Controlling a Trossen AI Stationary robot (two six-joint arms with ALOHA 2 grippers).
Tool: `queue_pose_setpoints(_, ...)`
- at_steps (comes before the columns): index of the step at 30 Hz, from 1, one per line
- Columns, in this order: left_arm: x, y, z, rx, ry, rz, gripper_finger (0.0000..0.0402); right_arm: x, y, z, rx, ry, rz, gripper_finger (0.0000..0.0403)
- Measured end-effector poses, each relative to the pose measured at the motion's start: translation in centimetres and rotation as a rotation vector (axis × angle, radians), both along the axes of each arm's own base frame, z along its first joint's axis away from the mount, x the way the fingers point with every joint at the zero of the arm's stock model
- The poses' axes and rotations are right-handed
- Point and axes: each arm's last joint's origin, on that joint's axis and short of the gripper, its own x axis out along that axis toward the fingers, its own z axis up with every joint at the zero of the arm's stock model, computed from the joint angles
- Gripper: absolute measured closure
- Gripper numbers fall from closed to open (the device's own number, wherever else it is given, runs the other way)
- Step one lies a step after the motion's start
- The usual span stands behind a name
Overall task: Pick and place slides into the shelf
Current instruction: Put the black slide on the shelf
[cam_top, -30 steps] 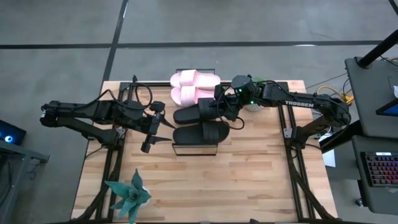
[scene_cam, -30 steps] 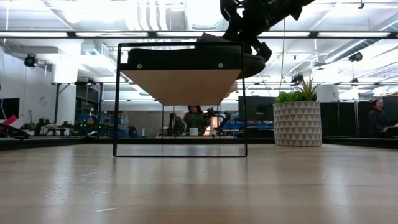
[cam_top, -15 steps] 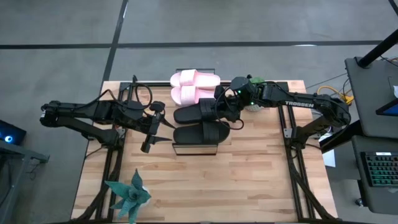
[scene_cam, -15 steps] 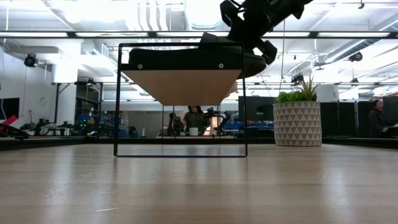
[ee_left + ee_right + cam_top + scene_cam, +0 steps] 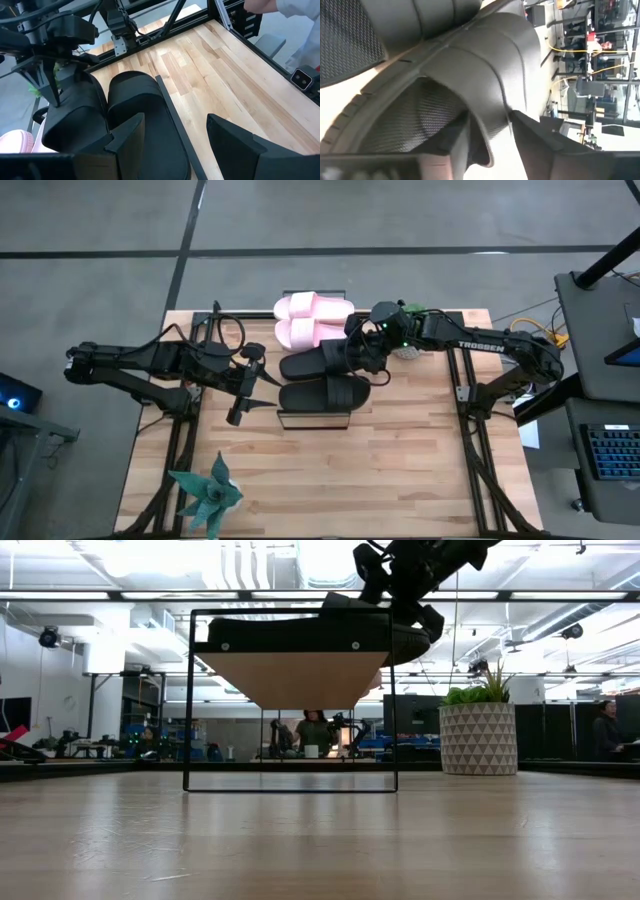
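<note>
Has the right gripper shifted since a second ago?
Barely. In the high view the right gripper sits at the same spot over the far black slide, beside the pink slides; only its fingers eased apart.

The right pincer (image 5: pixel 356 356) has loosened its fingers around the black slide's (image 5: pixel 320 363) strap on the shelf (image 5: pixel 312 419).

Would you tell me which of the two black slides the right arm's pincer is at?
The right pincer straddles the strap of the black slide next to the pink pair; the other black slide lies untouched.
</note>
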Motion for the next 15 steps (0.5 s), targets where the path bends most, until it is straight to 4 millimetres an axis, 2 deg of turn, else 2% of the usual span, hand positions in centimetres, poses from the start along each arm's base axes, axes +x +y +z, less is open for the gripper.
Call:
queue_pose_setpoints(6,0.0,0.0,0.0,0.0,0.0,0.0,0.0202,0.1,-0.1,0.6,-0.036,-0.054,-0.024,0.0213)
queue_pose_setpoints(15,0.0,0.0,0.0,0.0,0.004,0.0,0.0202,-0.3,0.5,1.8,-0.091,-0.1,-0.066,0.0209)
